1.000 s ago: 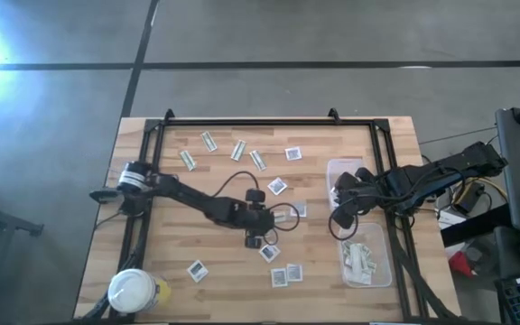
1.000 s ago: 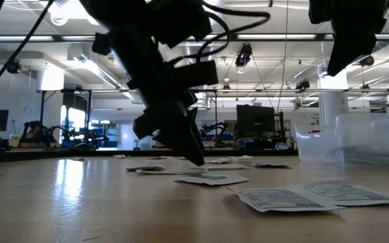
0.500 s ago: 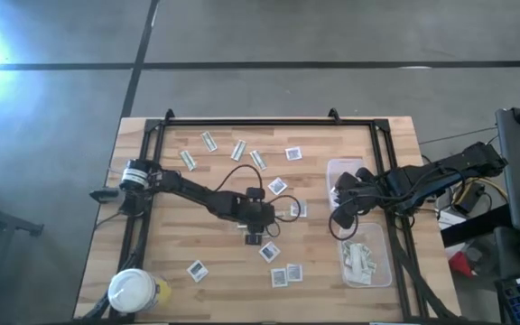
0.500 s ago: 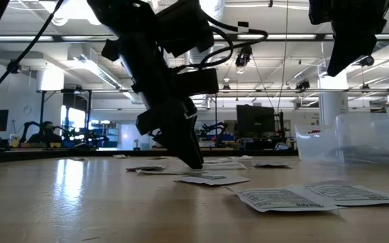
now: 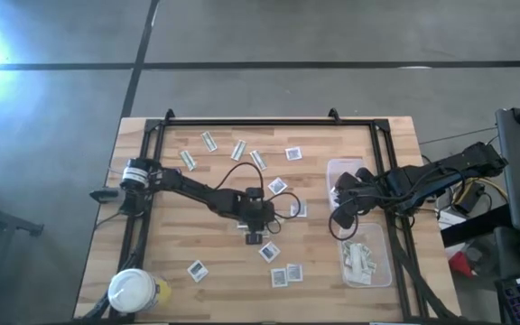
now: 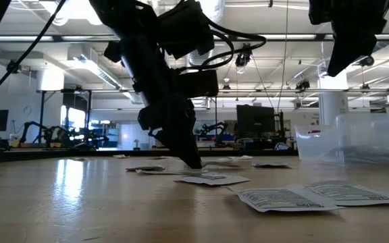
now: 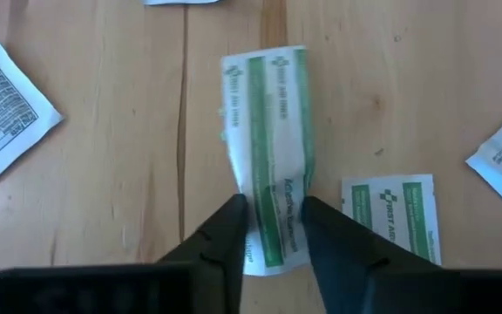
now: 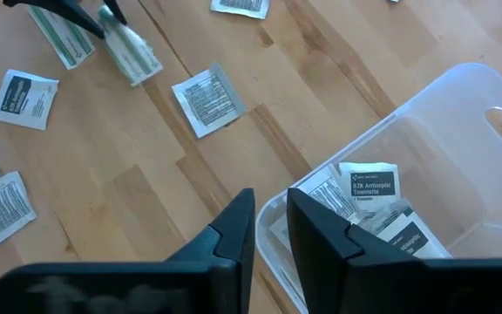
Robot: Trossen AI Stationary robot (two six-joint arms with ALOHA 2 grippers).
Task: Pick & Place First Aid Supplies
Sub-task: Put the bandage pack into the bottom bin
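Strip (image 7: 268, 157), green-and-white, lies on the table (image 5: 170, 226) near its centre, pinched at one end between the left gripper (image 7: 273, 228) fingers, tips down on the wood. Second strip (image 7: 390, 214) just beside it; white square packet (image 7: 3, 109) near, apart. Around the gripper in the high view: squares at 5 o'clock (image 5: 269, 252), at 1 o'clock (image 5: 277, 186); more strips at 11 o'clock (image 5: 239, 150). Right gripper (image 8: 268, 228) hovers at 3 o'clock above a tub (image 8: 460, 157) rim, fingers nearly together, empty. Packets (image 8: 369, 187) lie inside that tub. Jar (image 5: 132, 291) at 7 o'clock, table corner.
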